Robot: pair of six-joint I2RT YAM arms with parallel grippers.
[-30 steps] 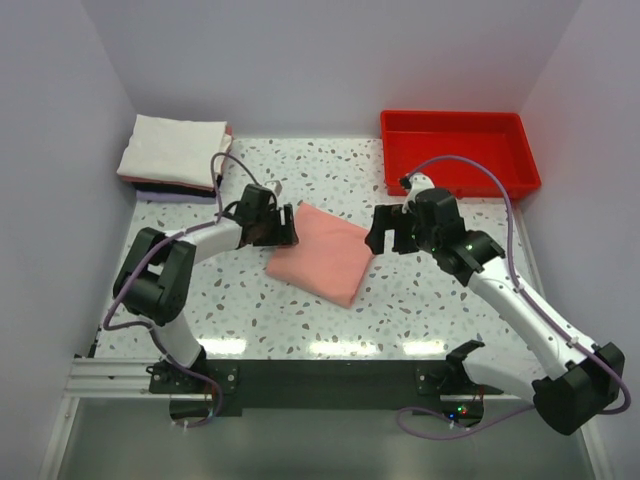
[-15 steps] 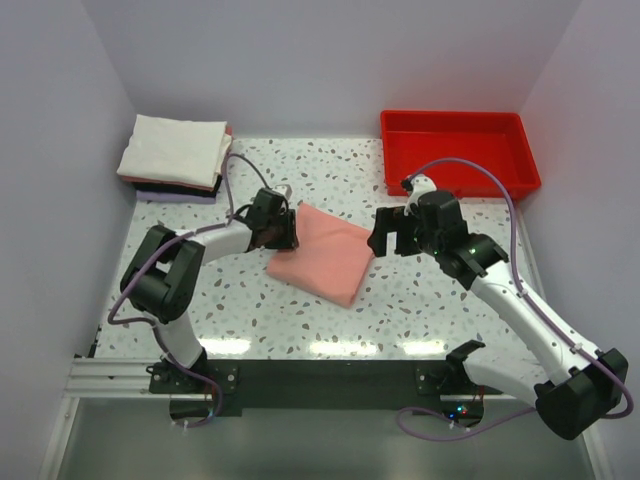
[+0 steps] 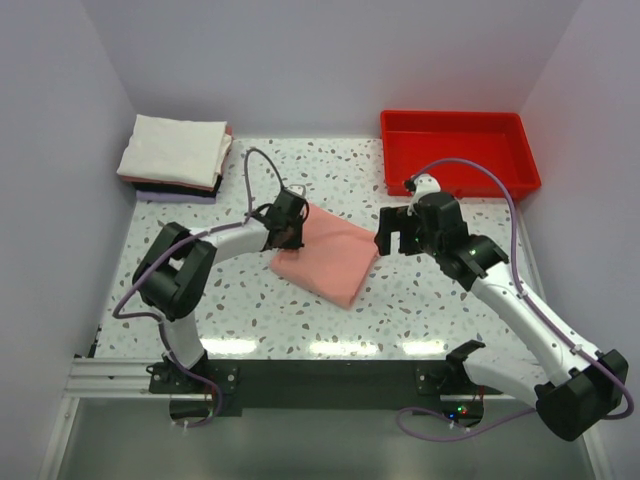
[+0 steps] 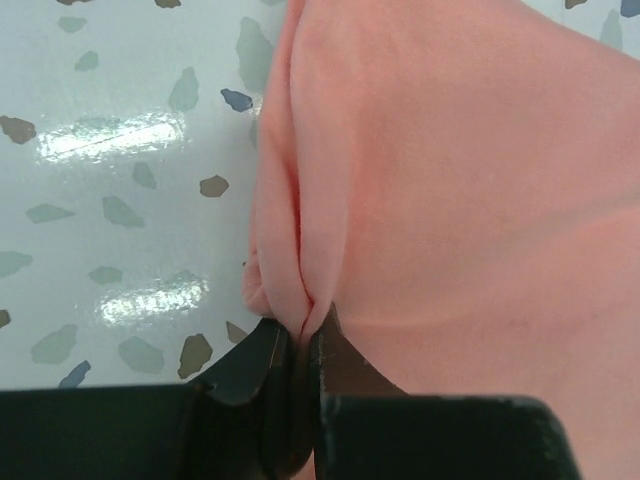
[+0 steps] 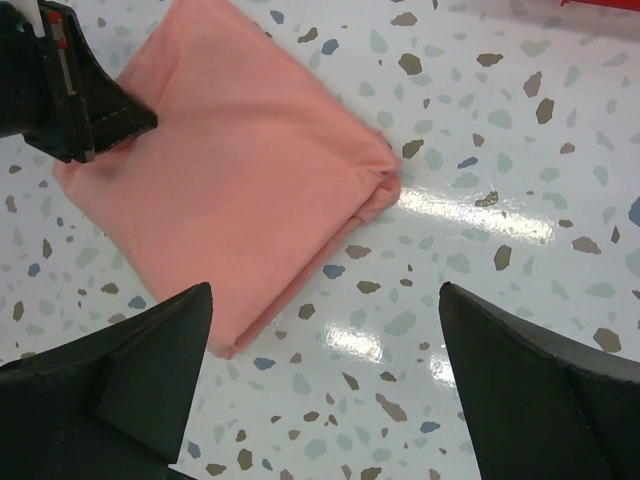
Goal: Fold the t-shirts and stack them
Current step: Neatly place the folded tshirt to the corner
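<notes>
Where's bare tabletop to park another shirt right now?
Free: back strip between the folded stack and red tray; front strip between the pink t-shirt and black base plate. Crowded: centre, left end effector pinching the shirt's edge, right end effector open beside it.

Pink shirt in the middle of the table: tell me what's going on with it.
The left gripper is shut on a fold at the left edge of the folded salmon-pink t-shirt, which lies flat on the table. The right gripper hangs open just off the shirt's right side, touching nothing. A stack of folded shirts sits in the far left corner, and the pink one is not on it yet.
</notes>
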